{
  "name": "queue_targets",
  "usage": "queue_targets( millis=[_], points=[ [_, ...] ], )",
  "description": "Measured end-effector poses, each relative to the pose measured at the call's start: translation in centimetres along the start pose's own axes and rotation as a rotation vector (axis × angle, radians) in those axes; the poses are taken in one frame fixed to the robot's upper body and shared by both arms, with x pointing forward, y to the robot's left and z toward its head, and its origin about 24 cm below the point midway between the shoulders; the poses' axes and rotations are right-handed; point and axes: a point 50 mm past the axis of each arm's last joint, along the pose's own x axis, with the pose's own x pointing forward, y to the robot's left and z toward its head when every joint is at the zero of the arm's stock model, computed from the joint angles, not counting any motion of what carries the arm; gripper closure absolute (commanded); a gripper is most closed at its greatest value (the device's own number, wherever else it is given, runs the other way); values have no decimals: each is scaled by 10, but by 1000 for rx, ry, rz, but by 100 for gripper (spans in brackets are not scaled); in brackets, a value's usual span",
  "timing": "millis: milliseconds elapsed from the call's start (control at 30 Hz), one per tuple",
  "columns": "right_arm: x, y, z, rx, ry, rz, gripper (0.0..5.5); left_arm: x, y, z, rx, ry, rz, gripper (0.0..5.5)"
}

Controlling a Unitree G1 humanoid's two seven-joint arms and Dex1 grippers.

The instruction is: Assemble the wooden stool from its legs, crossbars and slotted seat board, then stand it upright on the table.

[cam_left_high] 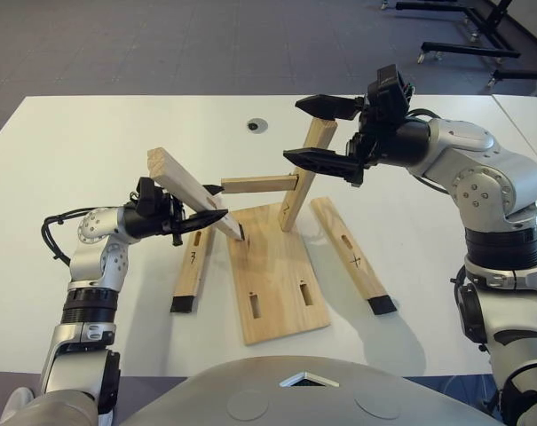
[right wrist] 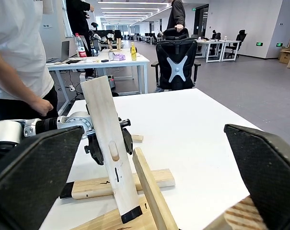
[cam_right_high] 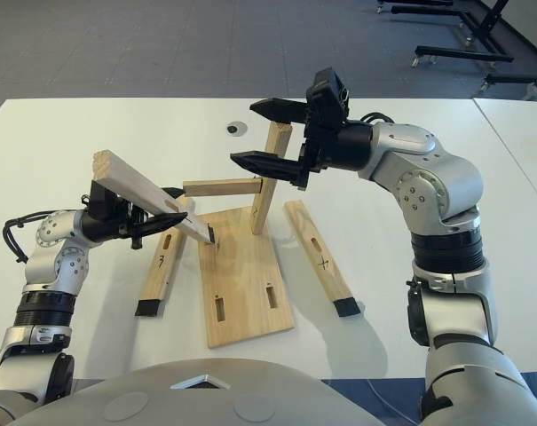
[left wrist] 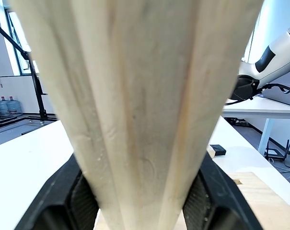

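The slotted seat board lies flat on the table. One leg stands upright at its far edge, and a crossbar juts sideways from it toward my left. My right gripper is open, one finger on each side of that leg's top without touching it. My left gripper is shut on a second leg, held tilted with its black-tipped end down on the board near a slot. In the left wrist view this leg sits between the pads.
Two more legs lie flat on the table, one left of the board and one right of it. A round cable hole sits farther back on the white table. A person stands beyond the table's left side.
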Motion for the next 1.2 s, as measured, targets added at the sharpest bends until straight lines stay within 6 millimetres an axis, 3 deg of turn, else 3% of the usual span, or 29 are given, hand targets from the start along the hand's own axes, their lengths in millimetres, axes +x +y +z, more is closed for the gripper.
queue_targets(
  millis=[767, 1200],
  points=[
    [-3, 2, -2, -29, 36, -12, 13, -1, 2, 0, -28, -218, 119, 347],
    [7, 10, 3, -69, 54, 58, 13, -9, 4, -9, -64, -138, 140, 347]
  ],
)
